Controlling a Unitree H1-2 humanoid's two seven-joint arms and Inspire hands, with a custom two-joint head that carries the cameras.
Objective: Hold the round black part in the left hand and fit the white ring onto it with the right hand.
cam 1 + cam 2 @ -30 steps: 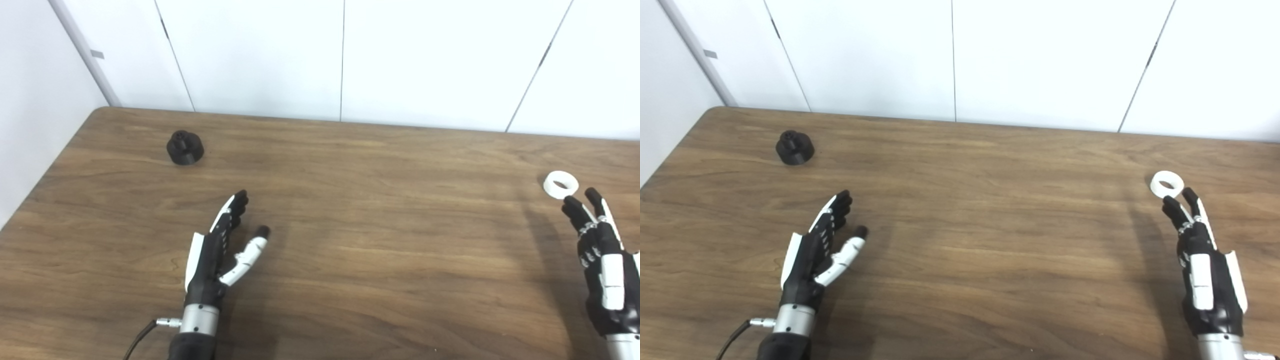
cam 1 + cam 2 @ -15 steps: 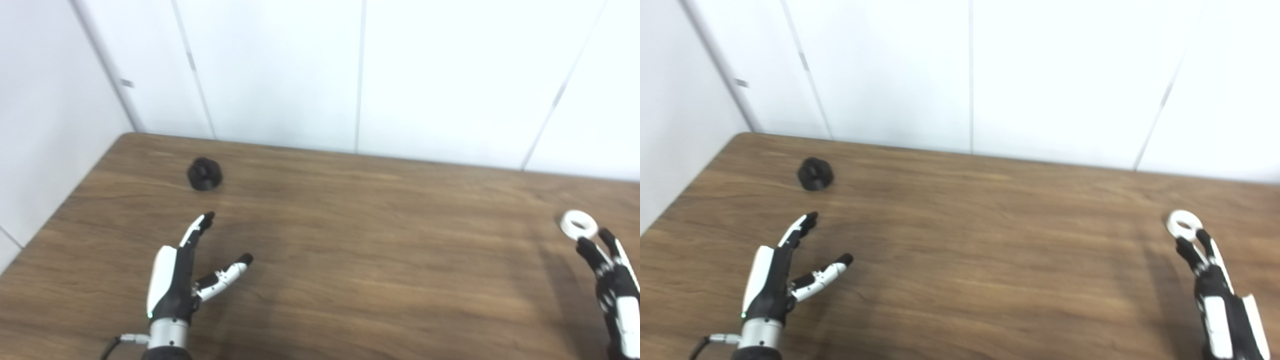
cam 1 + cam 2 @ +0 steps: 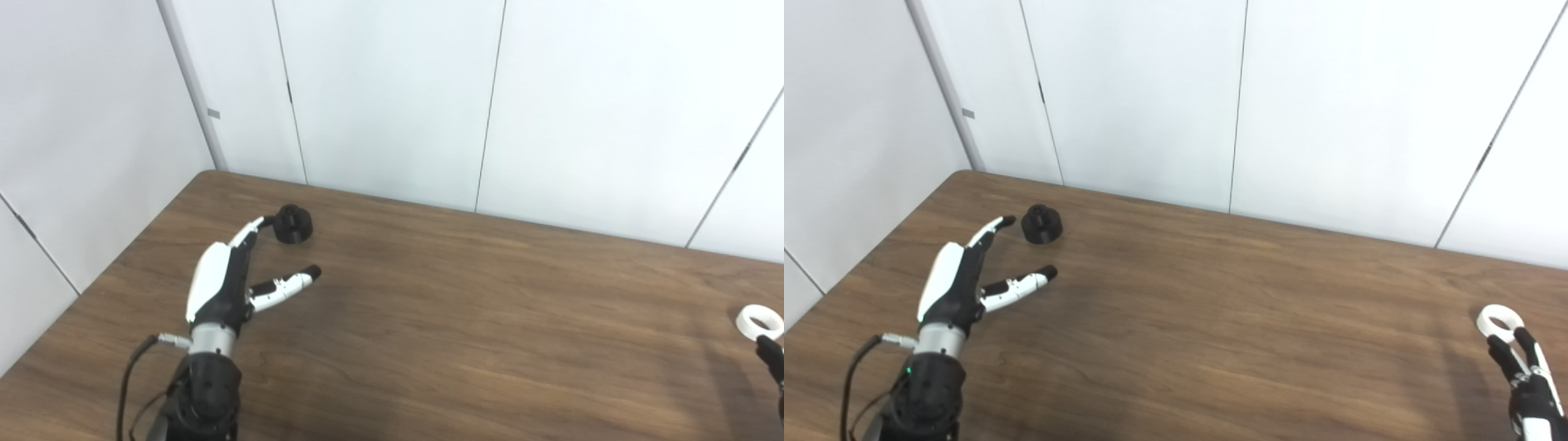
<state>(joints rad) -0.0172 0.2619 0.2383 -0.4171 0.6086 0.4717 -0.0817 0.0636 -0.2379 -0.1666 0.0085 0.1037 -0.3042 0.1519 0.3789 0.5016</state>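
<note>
The round black part (image 3: 293,224) stands on the wooden table (image 3: 465,294) near its far left corner. My left hand (image 3: 229,275) is open, its fingers stretched toward the part; the fingertips (image 3: 1003,220) end just left of it, with a small gap. The white ring (image 3: 1498,321) lies flat at the far right. My right hand (image 3: 1522,373) sits just in front of the ring at the picture's edge, fingers extended and apart, holding nothing. In the left eye view only its fingertip (image 3: 770,352) shows.
White wall panels (image 3: 392,92) run along the table's back edge and left side. A black cable (image 3: 131,373) hangs from the left wrist.
The camera has swung left and tilted up. My left hand has reached forward and its fingertips now stand beside the black part. The right hand stays near the ring.
</note>
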